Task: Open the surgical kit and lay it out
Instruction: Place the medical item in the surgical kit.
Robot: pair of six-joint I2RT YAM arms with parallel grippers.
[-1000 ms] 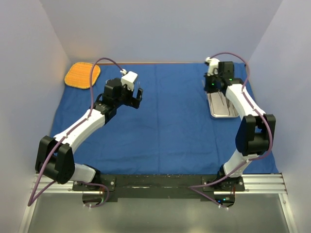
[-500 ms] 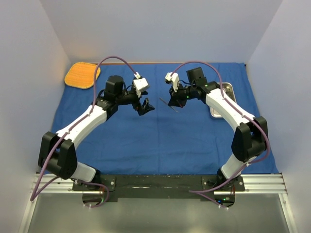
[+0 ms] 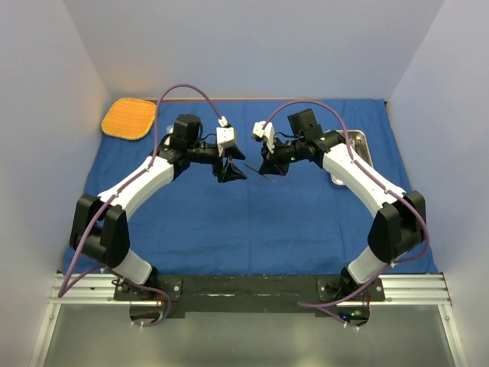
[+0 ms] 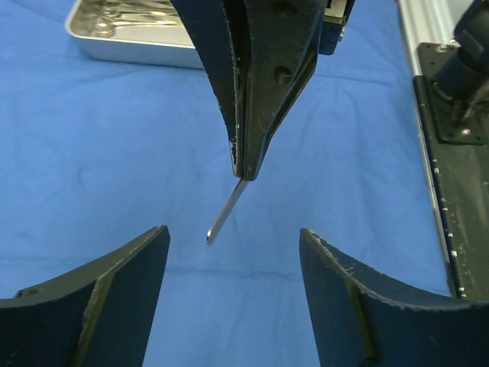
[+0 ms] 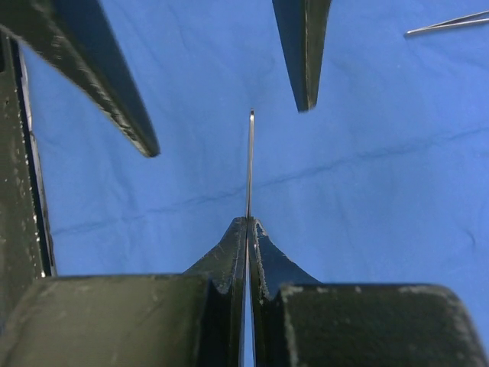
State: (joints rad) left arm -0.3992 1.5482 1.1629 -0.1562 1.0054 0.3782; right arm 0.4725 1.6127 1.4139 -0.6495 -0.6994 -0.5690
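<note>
Pale lavender walls close in 3 sides of a table covered by 1 blue cloth wrap (image 3: 252, 222), spread flat with faint creases. In the top view, 1 orange mat (image 3: 130, 118) lies at 10 o'clock on the far corner of the cloth. 1 steel tray (image 3: 359, 145) sits at 2 o'clock, partly hidden under the right arm. The 2 arms reach inward and their tips nearly meet just above the centre of the cloth.

The right gripper (image 5: 248, 225) has its 2 fingers pressed together on 1 slim metal instrument (image 5: 250, 164). The thin shaft sticks straight out past the fingertips, off the cloth. Whether it is the scissors or the forceps I cannot tell.

The left gripper (image 4: 233, 233) faces it with its 2 fingers spread wide and nothing between them. In the left wrist view the instrument's free tip hangs near the centre, just above the gap and touching neither finger.

The right wrist view shows 1 second slim instrument (image 5: 451, 23) lying flat on the cloth at 1 o'clock, well apart from both grippers.

From the left wrist the tray appears at 11 o'clock with more shiny metal pieces inside, too blurred to count. 1 black base rail (image 4: 451, 153) runs along the cloth's edge at 3 o'clock.
</note>
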